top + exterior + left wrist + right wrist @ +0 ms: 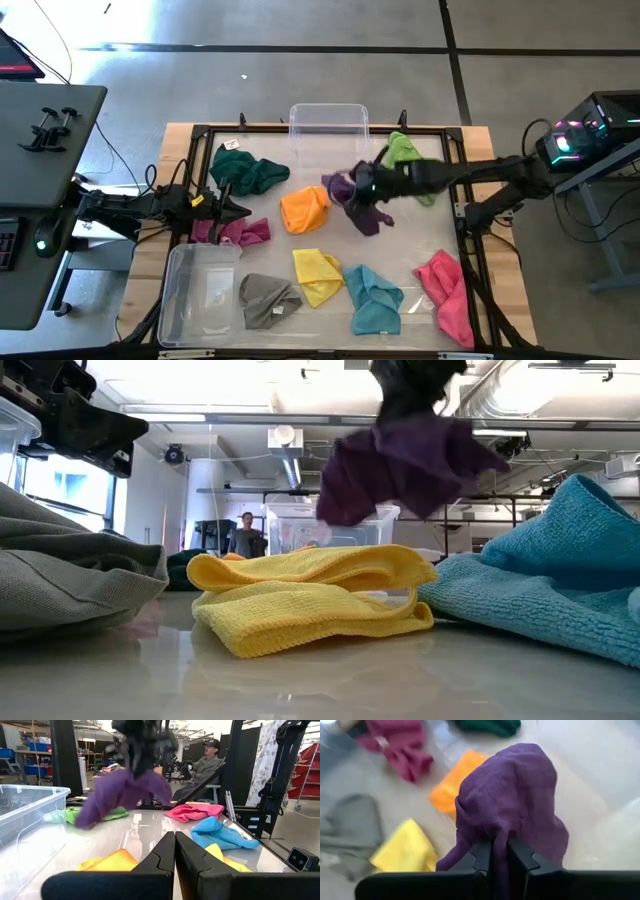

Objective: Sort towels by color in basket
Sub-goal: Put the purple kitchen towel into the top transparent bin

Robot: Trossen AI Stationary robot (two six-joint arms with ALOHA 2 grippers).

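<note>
The purple towel [362,208] hangs in the air over the middle of the table, with my right gripper [500,845] shut on it. On the table lie the dark green [248,172], lime [405,152], orange [305,210], magenta [232,232], yellow [318,275], cyan [372,298], grey [268,298] and pink [445,290] towels. My left gripper [175,840] waits shut at the table's left side, above the magenta towel, and touches nothing. My right gripper pinches a bunched part of the purple towel [499,832] between its two fingers [482,854]; how many layers I cannot tell. The fingers slant down from the table's right side. The towel [400,465] droops slack below them, lifted clear of the table.
One clear plastic bin [328,125] stands at the table's far edge and another [200,292] at the near left corner. A black frame [470,215] runs around the work area. A person [207,765] sits beyond the table.
</note>
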